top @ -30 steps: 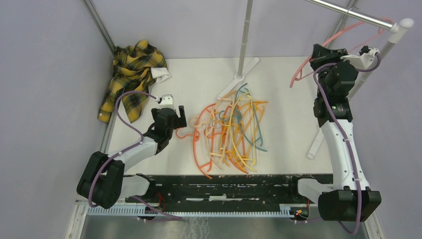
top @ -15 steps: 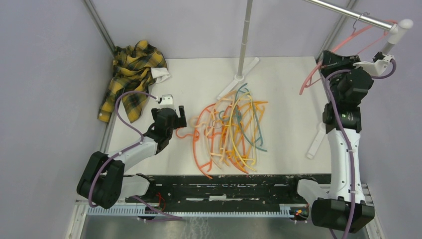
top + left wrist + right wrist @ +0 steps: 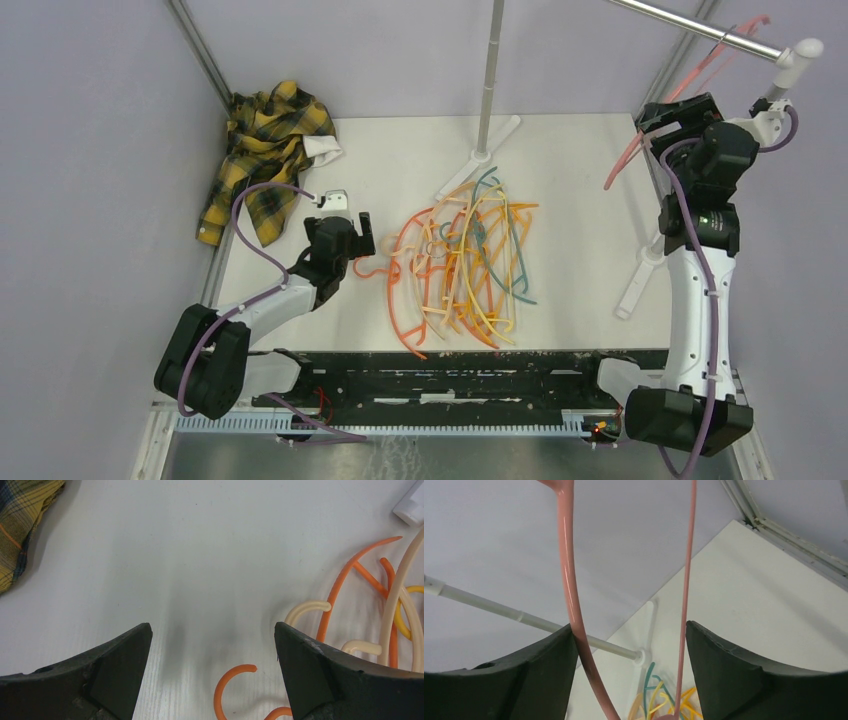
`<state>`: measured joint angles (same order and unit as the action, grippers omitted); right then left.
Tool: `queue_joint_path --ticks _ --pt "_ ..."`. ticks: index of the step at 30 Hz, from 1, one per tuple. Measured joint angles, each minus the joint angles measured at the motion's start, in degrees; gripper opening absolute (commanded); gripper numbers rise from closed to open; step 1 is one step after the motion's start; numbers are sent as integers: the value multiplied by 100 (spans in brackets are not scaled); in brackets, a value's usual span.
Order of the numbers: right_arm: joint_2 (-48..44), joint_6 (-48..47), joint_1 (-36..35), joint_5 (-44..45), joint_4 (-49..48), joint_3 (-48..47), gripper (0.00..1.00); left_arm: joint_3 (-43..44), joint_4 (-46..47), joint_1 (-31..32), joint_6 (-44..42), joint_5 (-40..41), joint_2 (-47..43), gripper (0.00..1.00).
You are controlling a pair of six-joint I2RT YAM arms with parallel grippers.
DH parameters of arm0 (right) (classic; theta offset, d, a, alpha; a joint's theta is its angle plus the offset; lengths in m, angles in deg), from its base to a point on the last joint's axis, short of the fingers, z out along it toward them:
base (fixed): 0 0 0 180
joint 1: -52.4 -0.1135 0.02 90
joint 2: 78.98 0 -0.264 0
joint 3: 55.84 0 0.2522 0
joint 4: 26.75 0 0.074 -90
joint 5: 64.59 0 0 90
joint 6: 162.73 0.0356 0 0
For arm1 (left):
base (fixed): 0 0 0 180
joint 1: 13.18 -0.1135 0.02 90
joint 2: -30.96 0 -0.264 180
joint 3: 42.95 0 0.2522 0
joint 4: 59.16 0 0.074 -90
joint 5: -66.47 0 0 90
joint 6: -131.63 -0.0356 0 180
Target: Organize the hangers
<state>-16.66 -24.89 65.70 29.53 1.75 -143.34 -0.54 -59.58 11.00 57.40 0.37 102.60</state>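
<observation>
Hangers (image 3: 465,265) lie mostly in a tangled heap on the bench (image 3: 580,200), just to the right of my left fingers (image 3: 366,232). One pink hanger (image 3: 621,160) is up by the rail (image 3: 690,27), threaded through my right fingers (image 3: 668,112). From above I can't quite tell whether its hook is seated on the rail; if it isn't, it drops.

Left wrist: fingers spread, gripping nothing. An orange hook (image 3: 232,672) lies on the bench between the tips, and a plaid shirt (image 3: 20,525) is well off to one side. Closing here could drag tangled neighbours along.

Right wrist: fingers released, both pink strands between them, one touching a finger's inner face. Pulling back could snag it and haul the hanger off.

No writing or labels are readable anywhere.
</observation>
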Motion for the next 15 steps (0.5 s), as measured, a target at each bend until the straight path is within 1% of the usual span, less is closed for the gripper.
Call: queue_joint_path --ticks 2,4,8,15 --pt "2 -122 0 92 269 -109 94 0 0 0 0 0 2 99" --pt "-2 -260 0 157 483 -299 97 2 2 0 0 0 20 99" --pt "-103 -603 0 354 789 -765 99 11 0 0 0 0 85 99" --pt "-673 -1198 0 754 1088 -1504 100 11 0 0 0 0 90 99"
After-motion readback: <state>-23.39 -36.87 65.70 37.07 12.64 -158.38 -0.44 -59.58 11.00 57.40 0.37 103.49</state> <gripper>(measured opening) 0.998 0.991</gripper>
